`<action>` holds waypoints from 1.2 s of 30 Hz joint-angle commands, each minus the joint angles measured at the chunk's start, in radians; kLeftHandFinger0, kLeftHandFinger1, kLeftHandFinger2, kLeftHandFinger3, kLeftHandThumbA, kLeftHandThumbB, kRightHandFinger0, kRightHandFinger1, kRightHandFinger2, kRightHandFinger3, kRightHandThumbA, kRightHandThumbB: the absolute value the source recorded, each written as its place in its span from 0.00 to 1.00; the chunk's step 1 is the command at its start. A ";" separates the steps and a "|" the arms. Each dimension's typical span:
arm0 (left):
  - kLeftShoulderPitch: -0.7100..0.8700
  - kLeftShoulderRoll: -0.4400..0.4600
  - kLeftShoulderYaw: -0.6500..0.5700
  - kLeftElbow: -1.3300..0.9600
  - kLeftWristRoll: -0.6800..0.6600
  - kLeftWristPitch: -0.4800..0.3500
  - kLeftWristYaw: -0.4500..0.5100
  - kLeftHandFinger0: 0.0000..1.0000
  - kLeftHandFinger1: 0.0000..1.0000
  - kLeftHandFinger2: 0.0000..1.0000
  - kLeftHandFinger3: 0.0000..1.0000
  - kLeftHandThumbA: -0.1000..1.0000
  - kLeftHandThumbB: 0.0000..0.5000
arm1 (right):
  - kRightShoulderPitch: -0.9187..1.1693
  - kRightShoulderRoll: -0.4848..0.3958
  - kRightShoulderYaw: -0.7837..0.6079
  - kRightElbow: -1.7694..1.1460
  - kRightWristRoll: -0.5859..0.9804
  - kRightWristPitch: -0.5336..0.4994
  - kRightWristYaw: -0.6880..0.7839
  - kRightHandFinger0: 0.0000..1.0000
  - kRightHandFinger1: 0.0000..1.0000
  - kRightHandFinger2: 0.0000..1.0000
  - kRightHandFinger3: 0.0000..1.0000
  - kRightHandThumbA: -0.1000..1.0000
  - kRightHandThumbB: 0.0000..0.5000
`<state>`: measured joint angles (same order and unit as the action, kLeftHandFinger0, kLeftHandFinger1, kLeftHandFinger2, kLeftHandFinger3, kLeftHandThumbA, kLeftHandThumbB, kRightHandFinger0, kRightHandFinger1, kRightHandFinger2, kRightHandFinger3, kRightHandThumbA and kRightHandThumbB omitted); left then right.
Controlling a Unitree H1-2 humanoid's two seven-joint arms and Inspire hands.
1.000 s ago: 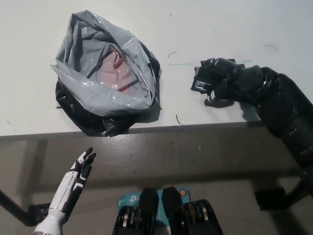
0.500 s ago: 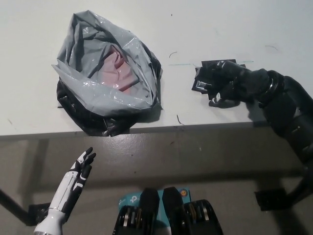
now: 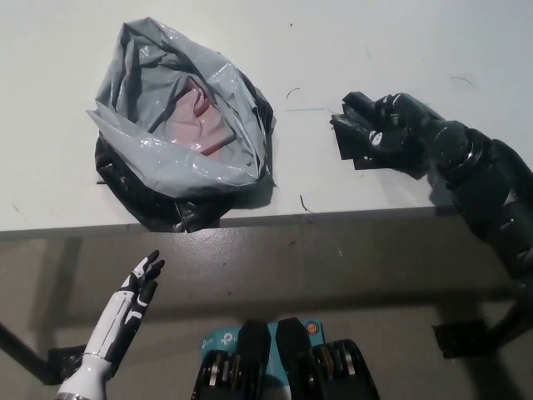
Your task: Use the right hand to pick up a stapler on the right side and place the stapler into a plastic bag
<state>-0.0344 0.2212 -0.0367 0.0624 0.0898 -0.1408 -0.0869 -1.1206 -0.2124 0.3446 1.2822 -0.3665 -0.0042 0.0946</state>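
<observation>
Stapler [image 3: 356, 138] gripped, not yet bagged.
I am holding it in the right robot hand [image 3: 404, 133], right of the plastic bag [image 3: 179, 125]; left robot hand [image 3: 140, 282] idling open below the bag.

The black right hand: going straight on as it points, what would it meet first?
Probably the plastic bag; only bare table lies between. The right hand holds the stapler; height unclear.

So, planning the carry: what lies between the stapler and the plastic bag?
From stapler to plastic bag, only bare, faintly scuffed table, in the head view.
</observation>
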 commanded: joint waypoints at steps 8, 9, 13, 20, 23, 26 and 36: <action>-0.009 0.010 0.009 -0.009 -0.030 -0.038 -0.018 1.00 1.00 1.00 1.00 1.00 0.61 | -0.047 -0.003 -0.037 -0.006 0.022 -0.052 -0.048 0.12 0.59 0.88 0.87 0.00 0.32; -0.010 0.009 0.008 -0.010 -0.025 -0.036 -0.015 1.00 1.00 1.00 1.00 1.00 0.62 | -0.056 0.001 -0.055 -0.026 0.037 -0.039 -0.047 0.14 0.63 0.92 0.91 0.00 0.29; -0.007 0.012 0.008 -0.013 -0.022 -0.033 -0.015 1.00 1.00 1.00 1.00 1.00 0.62 | -0.089 0.020 -0.136 -0.064 0.100 -0.037 -0.038 0.12 0.60 0.85 0.84 0.00 0.33; -0.007 0.009 0.007 -0.012 -0.019 -0.033 -0.013 1.00 1.00 1.00 1.00 1.00 0.63 | -0.184 0.072 -0.183 -0.156 0.103 0.029 -0.016 0.17 0.57 0.83 0.81 0.00 0.30; -0.003 0.008 0.003 -0.016 -0.008 -0.028 -0.010 1.00 1.00 1.00 1.00 1.00 0.65 | -0.213 0.095 -0.176 -0.194 0.090 0.074 -0.012 0.13 0.54 0.84 0.80 0.00 0.32; 0.002 0.009 0.006 -0.023 -0.021 -0.028 -0.015 1.00 1.00 1.00 1.00 1.00 0.63 | -0.264 0.141 -0.150 -0.223 0.071 0.095 0.004 0.11 0.57 0.89 0.86 0.00 0.34; 0.001 0.011 0.007 -0.030 -0.022 -0.028 -0.016 1.00 1.00 1.00 1.00 1.00 0.61 | -0.357 0.242 -0.100 -0.187 0.051 0.082 0.006 0.07 0.55 0.86 0.74 0.00 0.36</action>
<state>-0.0296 0.2211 -0.0362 0.0631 0.0830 -0.1402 -0.0879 -1.3668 -0.0020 0.2304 1.1045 -0.3047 0.0801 0.0999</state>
